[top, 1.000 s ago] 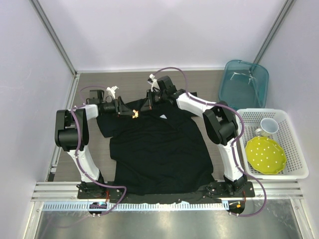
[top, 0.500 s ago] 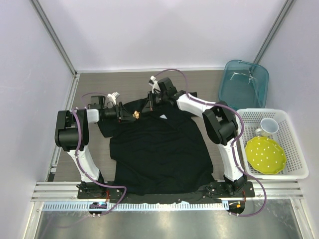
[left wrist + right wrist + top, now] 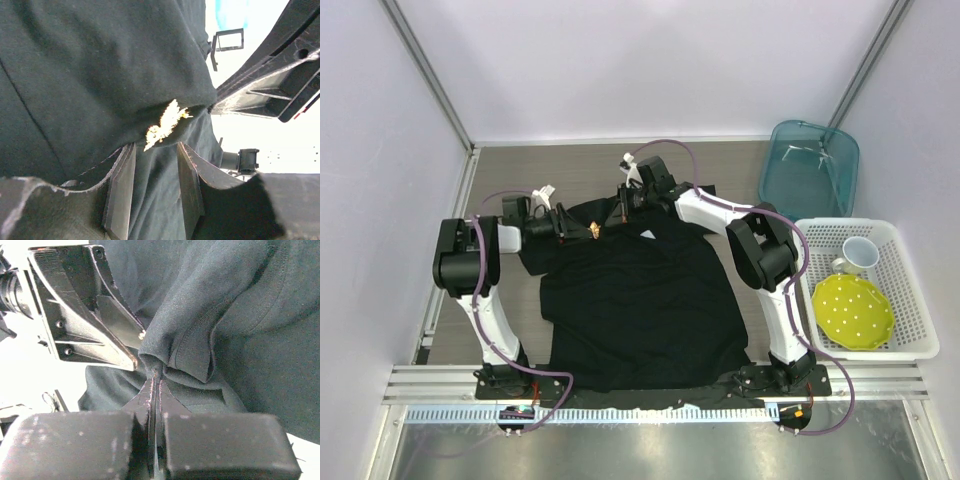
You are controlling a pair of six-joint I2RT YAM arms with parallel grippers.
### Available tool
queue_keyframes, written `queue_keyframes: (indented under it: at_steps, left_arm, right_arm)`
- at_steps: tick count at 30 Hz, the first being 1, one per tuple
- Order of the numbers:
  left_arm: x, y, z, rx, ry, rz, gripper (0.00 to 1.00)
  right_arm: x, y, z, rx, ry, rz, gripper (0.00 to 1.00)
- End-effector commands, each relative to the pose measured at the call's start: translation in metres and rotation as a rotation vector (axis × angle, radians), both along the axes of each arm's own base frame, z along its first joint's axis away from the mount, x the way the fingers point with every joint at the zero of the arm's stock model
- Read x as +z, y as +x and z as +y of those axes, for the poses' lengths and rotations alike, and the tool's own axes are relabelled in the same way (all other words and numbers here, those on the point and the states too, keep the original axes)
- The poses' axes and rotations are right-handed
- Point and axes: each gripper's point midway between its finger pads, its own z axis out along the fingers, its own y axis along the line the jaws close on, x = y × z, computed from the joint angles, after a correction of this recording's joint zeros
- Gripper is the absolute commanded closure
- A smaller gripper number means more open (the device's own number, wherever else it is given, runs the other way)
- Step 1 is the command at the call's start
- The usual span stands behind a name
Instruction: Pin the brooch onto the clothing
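Golden brooch (image 3: 167,125) at shirt (image 3: 640,300) fold
Released left tool (image 3: 155,147), right tool (image 3: 156,380) clenching shirt; basket (image 3: 920,300) at three o'clock holds plate (image 3: 853,311), cup (image 3: 861,254).

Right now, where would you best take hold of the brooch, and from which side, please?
Probably its lower tip, approaching from the left gripper: the brooch juts off the clothing fold that the right gripper pinches, pointing between the left's open fingers.
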Motion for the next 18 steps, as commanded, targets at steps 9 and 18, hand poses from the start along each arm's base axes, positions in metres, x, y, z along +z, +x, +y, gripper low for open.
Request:
queue_keyframes:
  at_steps: [9, 18]
  left_arm:
    - [0.012, 0.015, -0.002, 0.027, -0.099, -0.099, 0.63]
    - [0.026, 0.016, -0.005, 0.033, -0.154, -0.122, 0.78]
  right_arm:
    - [0.023, 0.011, 0.0, -0.02, 0.037, -0.06, 0.99]
    - [0.021, 0.016, 0.0, -0.034, 0.025, -0.066, 0.99]
